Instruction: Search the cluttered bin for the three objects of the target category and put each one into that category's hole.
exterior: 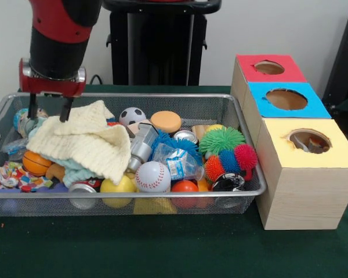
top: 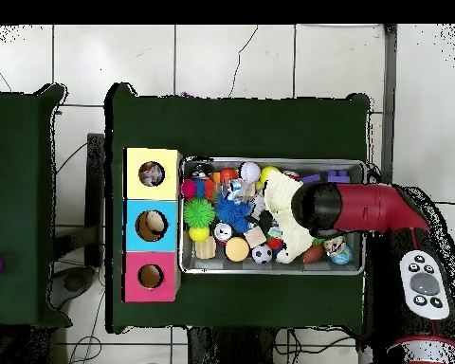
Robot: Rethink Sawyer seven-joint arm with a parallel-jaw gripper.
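Observation:
My gripper (exterior: 47, 110) hangs open over the left end of the wire bin (exterior: 162, 97), its fingertips just above a cream cloth (exterior: 84, 142); nothing is between them. Balls lie in the clutter: a baseball (exterior: 152, 176), a small soccer ball (exterior: 131, 116), a mini basketball (exterior: 36, 163), a yellow ball (exterior: 117, 186) and an orange ball (exterior: 184, 186). To the right stand three boxes with holes: red (exterior: 269, 68), blue (exterior: 286, 99), yellow (exterior: 309, 141). In the overhead view the arm (top: 364, 209) covers the gripper and the bin's right end (top: 359, 218).
The bin also holds a green spiky ball (exterior: 221, 140), red spiky balls (exterior: 245, 156), an orange disc (exterior: 166, 121), cans (exterior: 185, 136), a plastic bottle (exterior: 180, 165) and a patterned cloth (exterior: 8, 175). The cream cloth covers part of the left pile.

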